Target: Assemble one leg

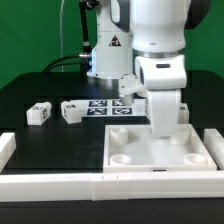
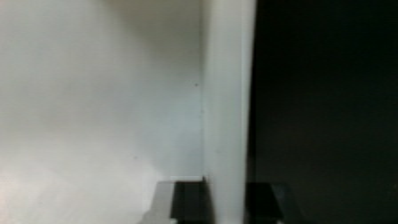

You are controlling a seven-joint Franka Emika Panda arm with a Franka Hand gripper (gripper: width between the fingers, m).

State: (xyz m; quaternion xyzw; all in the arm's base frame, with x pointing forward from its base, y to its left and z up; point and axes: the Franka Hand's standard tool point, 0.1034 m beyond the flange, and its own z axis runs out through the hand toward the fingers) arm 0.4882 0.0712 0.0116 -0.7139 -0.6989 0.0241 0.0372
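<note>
The end effector point(image 1: 165, 128) stands over the 12 o'clock edge of the white panel point(image 1: 150, 157), and in the wrist view its dark fingers point(image 2: 187, 205) sit either side of that edge; whether they pinch it I cannot tell. One leg point(image 1: 72, 110) lies loose on the tabletop point(image 1: 40, 145) at about 9 o'clock from the end effector, well apart, long axis roughly 9-to-3, with another leg point(image 1: 38, 113) beyond. The arm's body hides the fingertips in the exterior view, and the wrist view is blurred.

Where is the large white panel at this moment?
The white panel lies flat at the front of the exterior view's right, beneath the gripper, with the marker board just behind it toward that view's left.
</note>
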